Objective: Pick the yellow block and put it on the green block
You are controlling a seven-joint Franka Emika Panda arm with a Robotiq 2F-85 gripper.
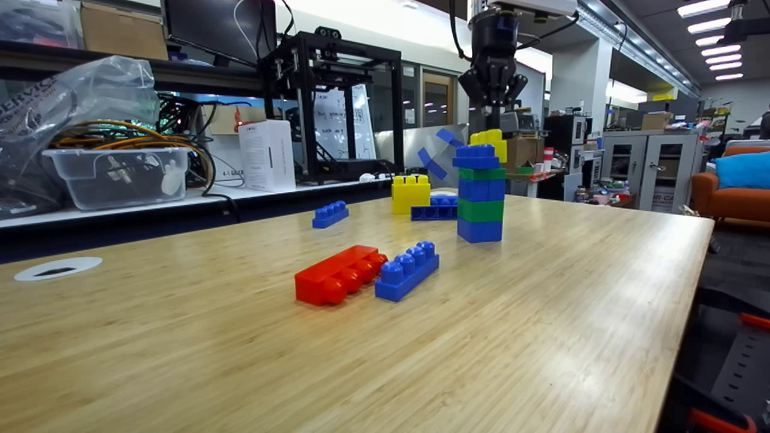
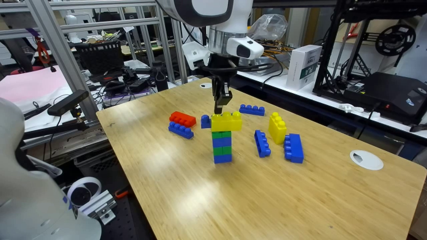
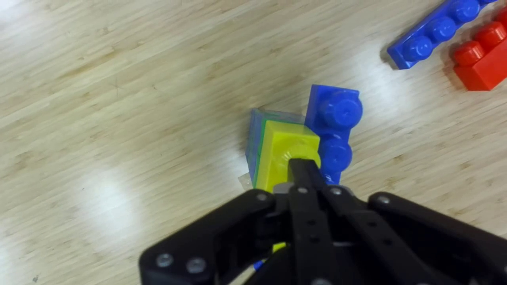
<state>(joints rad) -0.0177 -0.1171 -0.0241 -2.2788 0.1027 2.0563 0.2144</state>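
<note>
The yellow block (image 2: 226, 122), studs up, sits on top of a stacked tower, directly over the green block (image 2: 221, 135). Beside it at the same level lies a blue brick (image 1: 476, 157); in the wrist view this blue brick (image 3: 334, 130) runs along the side of the yellow block (image 3: 283, 142). Below come blue, green and blue layers. My gripper (image 2: 218, 109) points straight down just over the yellow block's studs, its fingers together with nothing between them. Seen from the wrist, the gripper (image 3: 304, 163) covers part of a yellow stud; whether the tips touch it I cannot tell.
A red brick (image 1: 337, 273) and a blue brick (image 1: 408, 272) lie side by side on the wooden table (image 1: 240, 355). Across from them stand a chunky yellow brick (image 2: 277, 128) and blue bricks (image 2: 294, 148). Another blue brick (image 2: 252, 110) lies toward the shelf.
</note>
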